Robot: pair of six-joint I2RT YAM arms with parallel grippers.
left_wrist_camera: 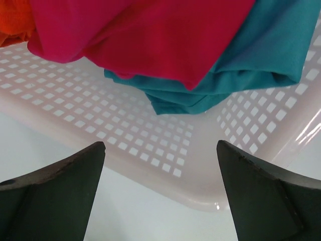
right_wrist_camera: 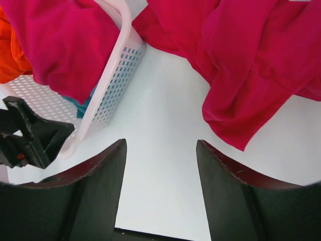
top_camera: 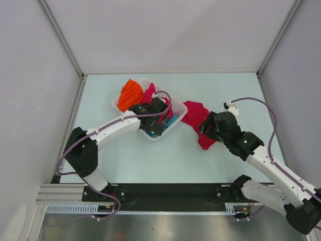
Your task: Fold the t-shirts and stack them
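A crimson-pink t-shirt (top_camera: 196,119) lies crumpled on the table just right of the white mesh basket (top_camera: 176,122); in the right wrist view it (right_wrist_camera: 251,65) is ahead and to the right. More crimson cloth (left_wrist_camera: 140,35) lies in the basket over a teal t-shirt (left_wrist_camera: 251,60). An orange t-shirt (top_camera: 130,93) fills the basket's far left end. My left gripper (left_wrist_camera: 160,150) is open, low at the basket's near wall (left_wrist_camera: 150,145), with nothing between its fingers. My right gripper (right_wrist_camera: 160,145) is open above bare table, just short of the crimson shirt's hem.
The left arm's gripper (right_wrist_camera: 30,135) shows at the basket's corner in the right wrist view. White walls with metal posts enclose the table on three sides. A black rail (top_camera: 165,193) runs along the near edge between the arm bases.
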